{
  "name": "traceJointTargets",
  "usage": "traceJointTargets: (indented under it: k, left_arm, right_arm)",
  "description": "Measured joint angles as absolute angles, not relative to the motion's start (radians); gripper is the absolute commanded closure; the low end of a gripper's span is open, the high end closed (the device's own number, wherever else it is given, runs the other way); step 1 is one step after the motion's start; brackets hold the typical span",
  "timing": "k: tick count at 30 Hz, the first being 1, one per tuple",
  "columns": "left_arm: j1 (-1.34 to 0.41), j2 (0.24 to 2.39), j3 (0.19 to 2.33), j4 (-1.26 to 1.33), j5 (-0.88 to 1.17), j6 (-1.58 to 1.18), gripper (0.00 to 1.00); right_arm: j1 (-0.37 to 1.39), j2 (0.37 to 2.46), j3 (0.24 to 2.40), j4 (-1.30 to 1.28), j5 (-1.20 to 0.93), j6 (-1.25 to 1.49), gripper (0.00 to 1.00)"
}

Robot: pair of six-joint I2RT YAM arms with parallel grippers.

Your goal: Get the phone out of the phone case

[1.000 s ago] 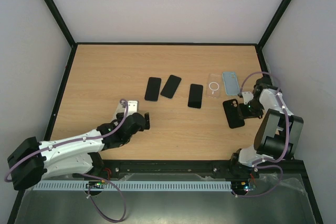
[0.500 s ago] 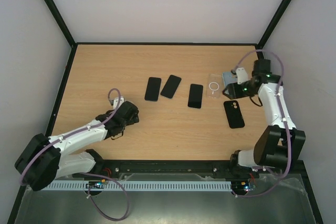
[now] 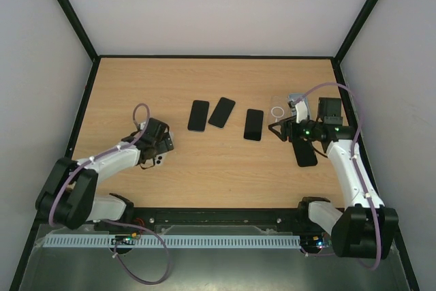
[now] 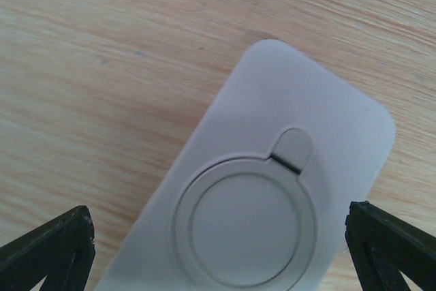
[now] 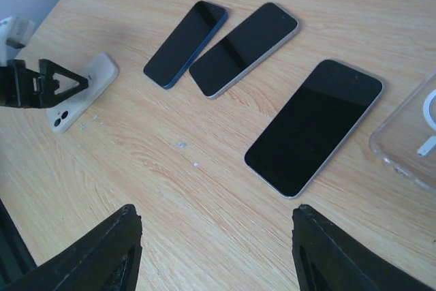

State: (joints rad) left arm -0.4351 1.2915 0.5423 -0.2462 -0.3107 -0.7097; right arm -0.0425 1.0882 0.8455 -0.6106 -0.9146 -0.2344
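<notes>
Left gripper [image 4: 219,253], jaws spread wide, has drawn back leftward and hovers directly over the white case [image 4: 272,189], which lies ring-side up. Right gripper [image 5: 218,250], also open, has swung inward; a dark phone [image 5: 313,124] lies just ahead.

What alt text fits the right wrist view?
Three phones lie screen-up on a wooden table: a blue one, a silver one and a larger one. A clear case is cut off at right; at image left, the left gripper is over a pale case. The right gripper's open fingers frame the bottom.
</notes>
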Motion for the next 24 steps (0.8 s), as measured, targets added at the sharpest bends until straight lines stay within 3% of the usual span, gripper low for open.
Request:
traceJointTargets:
  k: [12, 15, 24]
  left_arm:
    - [-0.403, 1.55, 0.704, -0.137, -0.198, -0.542, 0.0]
    - [-0.41, 1.604, 0.729, -0.102, -0.191, -0.519, 0.06]
    - [-0.729, 1.581, 0.696, -0.001, -0.08, -0.474, 0.12]
  right_arm:
    - [-0.043, 1.048, 0.825, -0.558, -0.944, -0.232, 0.4]
    - [-0.043, 1.048, 0.825, -0.557, -0.944, -0.233, 0.4]
    - [-0.043, 1.039, 0.819, -0.557, -0.96, -0.239, 0.4]
